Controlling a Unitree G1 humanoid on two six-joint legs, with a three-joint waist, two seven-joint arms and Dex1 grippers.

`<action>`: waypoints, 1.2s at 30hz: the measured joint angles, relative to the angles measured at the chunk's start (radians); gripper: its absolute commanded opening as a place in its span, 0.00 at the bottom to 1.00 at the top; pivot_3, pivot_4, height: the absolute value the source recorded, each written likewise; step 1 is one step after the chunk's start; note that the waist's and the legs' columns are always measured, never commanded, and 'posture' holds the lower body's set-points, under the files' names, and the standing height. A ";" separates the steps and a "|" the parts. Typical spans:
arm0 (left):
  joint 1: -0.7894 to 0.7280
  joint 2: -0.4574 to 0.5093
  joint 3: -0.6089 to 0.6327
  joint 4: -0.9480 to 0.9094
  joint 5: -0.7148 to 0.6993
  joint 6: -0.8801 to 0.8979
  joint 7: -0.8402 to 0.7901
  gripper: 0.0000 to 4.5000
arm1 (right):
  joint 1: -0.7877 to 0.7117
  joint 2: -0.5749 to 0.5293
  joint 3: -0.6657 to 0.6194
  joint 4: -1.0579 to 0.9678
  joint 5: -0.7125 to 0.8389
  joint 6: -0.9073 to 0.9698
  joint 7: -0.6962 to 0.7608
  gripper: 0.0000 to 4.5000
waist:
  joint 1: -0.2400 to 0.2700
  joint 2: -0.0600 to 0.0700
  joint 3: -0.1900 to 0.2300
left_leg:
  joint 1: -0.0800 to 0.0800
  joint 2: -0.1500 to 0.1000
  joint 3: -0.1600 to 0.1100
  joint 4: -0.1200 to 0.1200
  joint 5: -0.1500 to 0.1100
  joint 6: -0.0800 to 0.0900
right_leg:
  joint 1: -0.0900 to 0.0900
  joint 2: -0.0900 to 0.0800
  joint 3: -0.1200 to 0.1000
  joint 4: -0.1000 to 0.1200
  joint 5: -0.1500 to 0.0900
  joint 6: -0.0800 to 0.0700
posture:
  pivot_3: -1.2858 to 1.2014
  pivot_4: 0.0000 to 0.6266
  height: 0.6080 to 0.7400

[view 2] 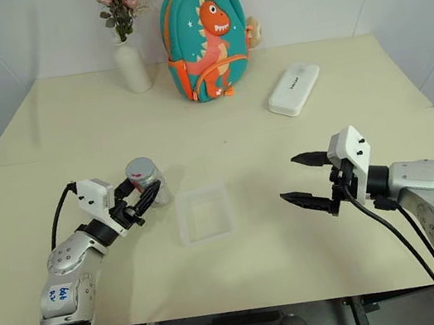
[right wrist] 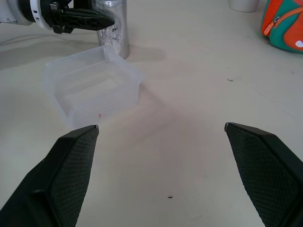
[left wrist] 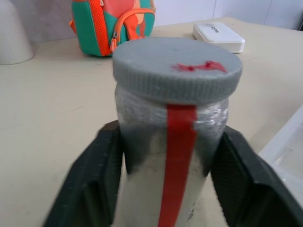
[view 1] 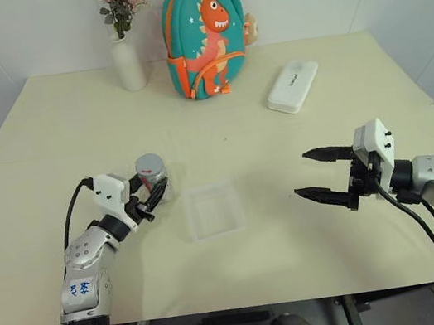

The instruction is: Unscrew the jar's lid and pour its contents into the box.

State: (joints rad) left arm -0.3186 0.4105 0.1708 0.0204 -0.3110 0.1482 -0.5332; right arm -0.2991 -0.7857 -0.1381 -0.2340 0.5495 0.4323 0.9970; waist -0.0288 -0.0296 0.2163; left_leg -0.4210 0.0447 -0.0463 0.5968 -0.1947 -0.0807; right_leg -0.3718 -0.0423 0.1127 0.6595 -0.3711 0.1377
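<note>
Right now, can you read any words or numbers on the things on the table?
White case: small dark print, too small to read.
Jar: a red stripe, no readable words.
Lid: a red smear, not a letter.
Backpack: a dinosaur picture and stars, no words.

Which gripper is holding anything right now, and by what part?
The left gripper is shut on the jar, its fingers clamping the body just below the lid. The right gripper is open and holds nothing.
</note>
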 measured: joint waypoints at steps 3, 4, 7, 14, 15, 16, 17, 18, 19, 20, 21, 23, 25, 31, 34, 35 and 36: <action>0.000 0.003 0.000 0.001 0.000 0.002 -0.005 0.44 | 0.000 0.001 0.000 0.000 0.000 0.000 -0.003 1.00 | -0.001 0.000 0.000 | 0.000 0.000 0.000 0.000 0.000 0.000 | 0.000 0.000 0.000 0.000 0.000 0.000 | 0.52 0.24 1.00; -0.002 0.008 0.000 0.002 0.000 0.003 -0.006 0.44 | 0.000 0.002 0.000 0.000 0.000 0.001 -0.007 1.00 | -0.001 0.000 0.000 | 0.000 0.000 0.000 0.000 0.000 0.000 | 0.000 0.000 0.000 0.000 0.000 0.000 | 0.52 0.24 1.00; -0.035 0.054 0.017 0.031 -0.003 0.010 -0.025 0.44 | -0.008 0.015 0.002 -0.007 0.000 0.001 -0.021 1.00 | -0.002 0.000 0.000 | 0.000 0.000 0.000 0.000 0.000 0.000 | 0.000 0.001 0.000 0.001 0.000 0.000 | 0.52 0.24 1.00; -0.172 0.170 0.048 0.060 -0.079 0.039 -0.183 0.44 | -0.121 0.120 0.022 -0.065 0.000 0.034 -0.156 1.00 | -0.002 0.000 0.000 | 0.000 0.001 0.000 -0.001 0.001 -0.001 | -0.001 0.001 0.000 0.000 0.000 -0.001 | 0.52 0.24 1.00; -0.190 0.180 0.046 0.065 -0.092 0.051 -0.212 0.44 | -0.134 0.143 0.026 -0.080 0.001 0.048 -0.185 1.00 | -0.002 0.000 0.000 | -0.001 0.001 0.000 -0.001 0.001 -0.001 | -0.001 0.001 0.000 0.000 0.000 -0.001 | 0.52 0.24 1.00; -0.209 0.193 0.043 0.067 -0.109 0.071 -0.248 0.44 | -0.152 0.172 0.032 -0.097 0.003 0.068 -0.223 1.00 | -0.003 0.000 0.000 | -0.001 0.001 0.000 -0.001 0.001 -0.001 | -0.002 0.001 0.000 0.000 0.000 -0.001 | 0.52 0.24 1.00; -0.228 0.199 0.035 0.068 -0.125 0.092 -0.280 0.44 | -0.168 0.198 0.039 -0.112 0.007 0.088 -0.259 1.00 | -0.003 0.000 0.000 | -0.001 0.001 0.000 -0.002 0.001 -0.001 | -0.002 0.001 0.000 0.000 0.000 -0.001 | 0.52 0.24 1.00; -0.244 0.204 0.024 0.068 -0.140 0.110 -0.317 0.44 | -0.187 0.228 0.046 -0.128 0.013 0.114 -0.301 1.00 | -0.003 0.000 0.000 | -0.001 0.001 0.000 -0.002 0.001 -0.001 | -0.002 0.001 0.000 0.000 0.000 -0.001 | 0.52 0.24 1.00; -0.260 0.204 0.008 0.068 -0.153 0.126 -0.351 0.44 | -0.208 0.255 0.053 -0.143 0.019 0.139 -0.340 1.00 | -0.003 0.000 0.000 | -0.001 0.001 0.000 -0.002 0.001 -0.002 | -0.002 0.001 0.000 0.000 0.000 -0.001 | 0.52 0.24 1.00; -0.273 0.201 -0.009 0.067 -0.163 0.137 -0.381 0.44 | -0.228 0.279 0.058 -0.159 0.025 0.162 -0.373 1.00 | -0.003 0.000 0.000 | -0.001 0.001 0.000 -0.002 0.001 -0.002 | -0.003 0.001 0.000 0.001 0.000 -0.001 | 0.52 0.24 1.00; -0.284 0.197 -0.026 0.067 -0.171 0.145 -0.408 0.44 | -0.248 0.296 0.063 -0.175 0.030 0.185 -0.405 1.00 | -0.003 0.000 0.000 | -0.001 0.001 0.000 -0.002 0.001 -0.002 | -0.003 0.001 0.000 0.000 0.000 -0.001 | 0.52 0.24 1.00; -0.305 0.190 -0.048 0.068 -0.180 0.161 -0.451 0.44 | -0.281 0.319 0.074 -0.201 0.033 0.226 -0.457 1.00 | -0.003 0.000 0.000 | -0.002 0.001 0.000 -0.002 0.001 -0.002 | -0.003 0.001 -0.001 0.000 0.000 -0.001 | 0.52 0.24 1.00; -0.330 0.186 -0.072 0.078 -0.186 0.182 -0.489 0.44 | -0.313 0.351 0.088 -0.213 0.033 0.263 -0.510 1.00 | -0.004 0.000 0.000 | -0.001 0.001 0.000 -0.002 0.001 -0.002 | -0.003 0.001 0.000 0.001 0.000 -0.001 | 0.52 0.24 1.00; -0.403 0.121 -0.140 0.136 -0.165 0.199 -0.513 0.44 | -0.398 0.439 0.118 -0.267 0.028 0.379 -0.675 1.00 | -0.004 0.000 0.000 | -0.002 0.001 0.000 -0.002 0.001 -0.002 | -0.004 0.001 -0.001 0.001 0.000 -0.001 | 0.52 0.24 1.00; -0.414 0.093 -0.153 0.145 -0.155 0.200 -0.500 0.44 | -0.398 0.470 0.148 -0.290 0.020 0.431 -0.740 1.00 | -0.006 0.000 0.000 | -0.002 0.001 0.000 -0.003 0.001 -0.002 | -0.004 0.001 0.000 0.001 0.000 -0.001 | 0.52 0.24 1.00; -0.414 0.082 -0.153 0.144 -0.155 0.201 -0.494 0.44 | -0.398 0.482 0.154 -0.301 0.019 0.451 -0.766 1.00 | -0.007 0.000 0.000 | -0.002 0.001 0.000 -0.003 0.001 -0.002 | -0.005 0.001 0.000 0.001 0.000 -0.002 | 0.52 0.24 1.00; -0.414 0.075 -0.155 0.144 -0.155 0.202 -0.492 0.44 | -0.399 0.491 0.158 -0.309 0.020 0.464 -0.778 1.00 | -0.007 0.000 0.000 | -0.002 0.002 0.000 -0.003 0.001 -0.002 | -0.005 0.001 0.000 0.001 0.000 -0.002 | 0.52 0.24 1.00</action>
State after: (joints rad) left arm -0.7330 0.4855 0.0157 0.1649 -0.4660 0.3504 -1.0250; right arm -0.6978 -0.2948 0.0203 -0.5434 0.5696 0.8961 0.2188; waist -0.0361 -0.0294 0.2163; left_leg -0.4233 0.0463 -0.0466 0.5935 -0.1937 -0.0822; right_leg -0.3765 -0.0412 0.1122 0.6607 -0.3714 0.1360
